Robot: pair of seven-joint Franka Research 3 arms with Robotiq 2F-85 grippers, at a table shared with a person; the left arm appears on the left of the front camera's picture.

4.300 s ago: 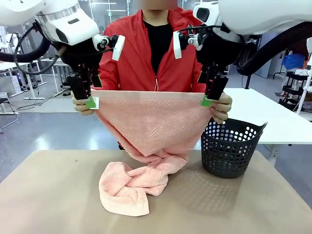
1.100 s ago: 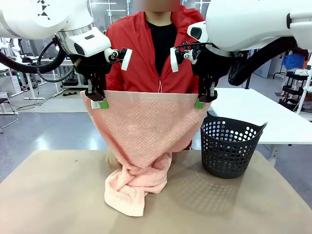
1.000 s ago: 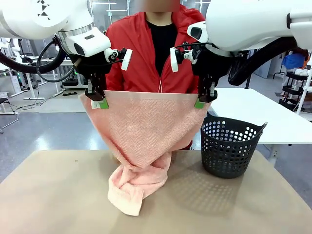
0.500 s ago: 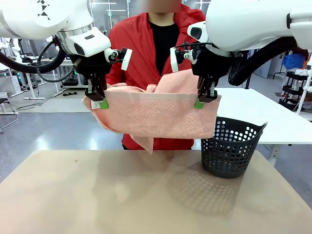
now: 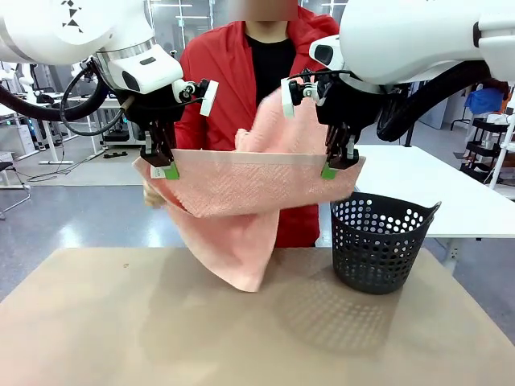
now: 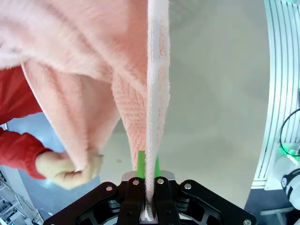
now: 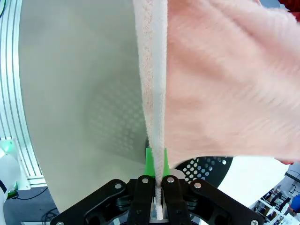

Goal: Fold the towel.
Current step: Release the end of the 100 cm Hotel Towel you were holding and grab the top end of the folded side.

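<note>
Towel tail up now — corners btwn jaws

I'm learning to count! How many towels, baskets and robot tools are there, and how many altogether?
Salmon-pink fluffy terry towel: 1
Black plastic basket with round holes: 1
Black robot tools with green pads, left tool and right tool: 2
Total: 4

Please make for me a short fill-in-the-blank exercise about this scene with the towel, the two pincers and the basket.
1. The left pincer and the right pincer are both ____ on the top edge of the towel.
2. The basket standing on the table is ____ in colour.
3. The person across the table wears a ____ jacket.
Missing words: shut; black; red.
</note>
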